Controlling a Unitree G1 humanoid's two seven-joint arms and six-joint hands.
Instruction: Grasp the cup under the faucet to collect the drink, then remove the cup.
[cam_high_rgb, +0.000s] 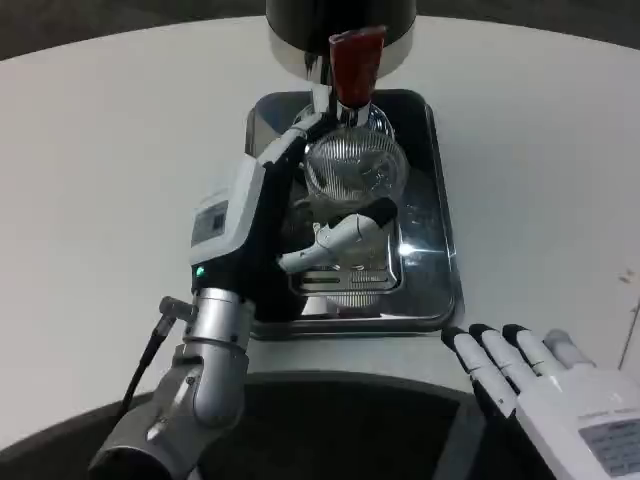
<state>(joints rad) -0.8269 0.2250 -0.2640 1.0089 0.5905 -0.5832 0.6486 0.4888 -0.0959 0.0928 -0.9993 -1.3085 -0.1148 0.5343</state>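
Note:
A clear ribbed glass cup (355, 170) stands on the steel drip tray (435, 260), right under the faucet with its red lever (356, 62). My left hand (300, 215) wraps around the cup from the left, with fingers behind it and the thumb (340, 235) across its front. I cannot tell whether any liquid is in the cup. My right hand (545, 385) hovers above the table's near right edge, fingers stretched out and apart, holding nothing.
The dark dispenser body (340, 25) rises at the back of the tray. A slotted grate (350, 275) sits in the tray floor in front of the cup. White tabletop (120, 180) spreads on both sides.

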